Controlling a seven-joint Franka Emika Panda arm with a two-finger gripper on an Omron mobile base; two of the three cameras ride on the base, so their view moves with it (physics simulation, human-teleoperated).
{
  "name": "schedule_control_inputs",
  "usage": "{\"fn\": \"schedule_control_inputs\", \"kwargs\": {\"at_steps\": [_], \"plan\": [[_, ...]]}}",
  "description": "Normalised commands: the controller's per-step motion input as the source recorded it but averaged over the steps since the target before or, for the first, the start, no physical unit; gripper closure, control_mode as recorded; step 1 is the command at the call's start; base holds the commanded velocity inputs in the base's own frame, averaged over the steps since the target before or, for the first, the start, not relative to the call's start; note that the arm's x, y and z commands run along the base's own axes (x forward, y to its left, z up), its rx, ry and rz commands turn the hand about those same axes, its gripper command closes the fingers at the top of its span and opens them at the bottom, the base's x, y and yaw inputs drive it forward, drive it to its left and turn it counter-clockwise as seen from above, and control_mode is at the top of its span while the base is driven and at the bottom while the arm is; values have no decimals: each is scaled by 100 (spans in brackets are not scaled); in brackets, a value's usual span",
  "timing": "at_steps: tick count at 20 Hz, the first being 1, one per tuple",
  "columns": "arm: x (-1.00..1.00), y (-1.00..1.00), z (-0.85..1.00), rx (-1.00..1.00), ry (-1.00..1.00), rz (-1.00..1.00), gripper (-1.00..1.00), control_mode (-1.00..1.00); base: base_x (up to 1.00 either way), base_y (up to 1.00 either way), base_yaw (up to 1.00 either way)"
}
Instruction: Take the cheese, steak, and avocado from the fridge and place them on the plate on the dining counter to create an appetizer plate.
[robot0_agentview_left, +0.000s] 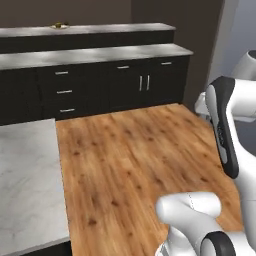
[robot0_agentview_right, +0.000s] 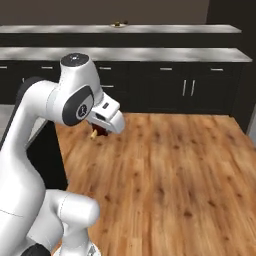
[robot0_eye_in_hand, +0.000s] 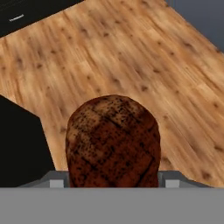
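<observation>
Hand view: steak (robot0_eye_in_hand: 113, 142) sits between the claw tips, floor (robot0_eye_in_hand: 131, 57) beneath it. Right base view: claw (robot0_agentview_right: 100, 131) under the wrist, a dark red bit showing. Left base view: marbled surface (robot0_agentview_left: 27, 180). Claw wide, clamped on steak.

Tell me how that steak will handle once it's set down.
The steak looks rounded and domed, so it may rock or roll slightly when released. Its rough, charred surface probably grips well rather than slipping. It seems to keep its shape in the gripper, so likely fairly stiff.
</observation>
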Motion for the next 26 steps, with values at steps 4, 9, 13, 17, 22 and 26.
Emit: {"fn": "schedule_control_inputs", "kwargs": {"at_steps": [4,9,13,17,22,26], "plan": [[0,0,0,0,0,0,100,100,100,-69,19],[0,0,0,0,0,0,100,100,100,-24,25],[0,0,0,0,0,0,100,100,100,0,37],[0,0,0,0,0,0,100,100,100,0,43],[0,0,0,0,0,0,100,100,100,-3,45],[0,0,0,0,0,0,100,100,100,-16,45]]}}
